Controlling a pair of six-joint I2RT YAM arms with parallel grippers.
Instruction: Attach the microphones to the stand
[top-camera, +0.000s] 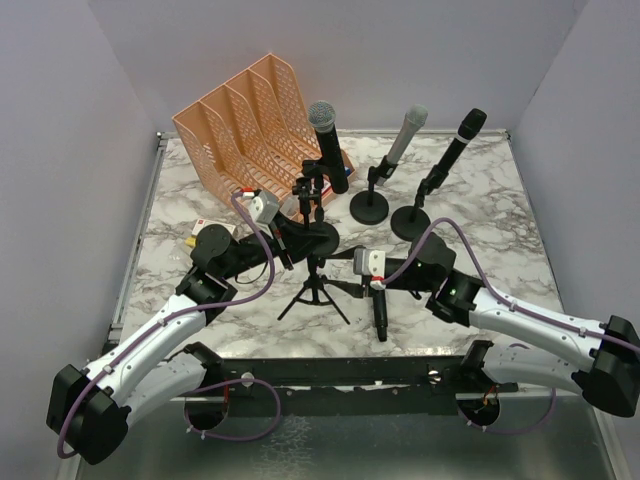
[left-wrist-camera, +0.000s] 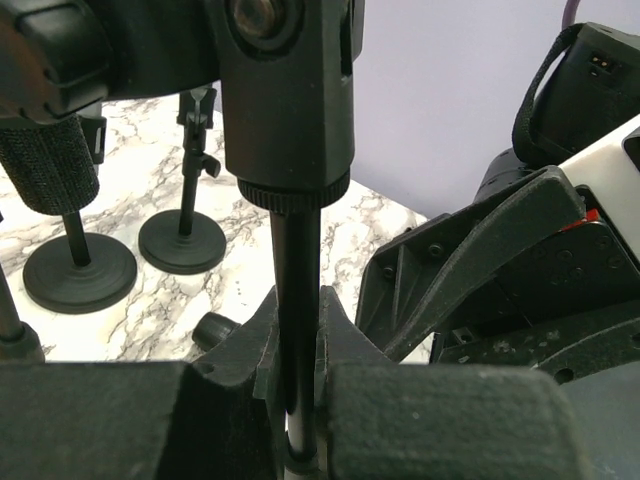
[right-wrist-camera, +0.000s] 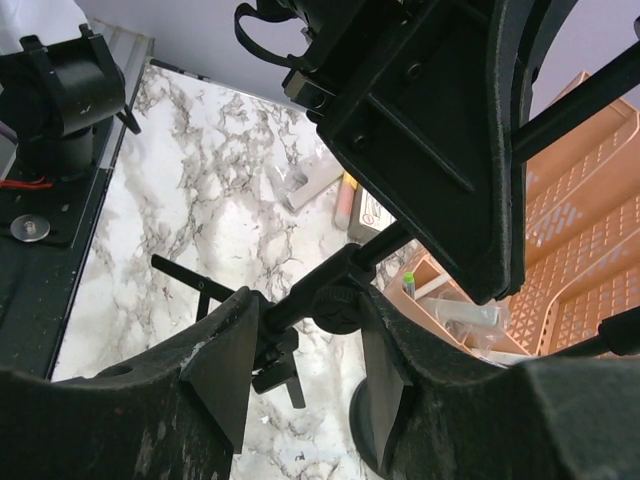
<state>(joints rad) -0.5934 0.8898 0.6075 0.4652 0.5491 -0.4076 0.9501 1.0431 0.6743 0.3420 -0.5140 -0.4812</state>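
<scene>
Nearest, clamps left gripper (left-wrist-camera: 297, 350) tight on slim smooth pole of black tripod stand (top-camera: 316, 288); holds right gripper (right-wrist-camera: 300, 370) part open, fingers flanking its hub. Shows black microphone (top-camera: 380, 312) lying on veined marble table (top-camera: 510, 235) beside tripod. Farther, shows three mesh-headed microphones (top-camera: 405, 132) tilted in stands (top-camera: 369, 207).
</scene>
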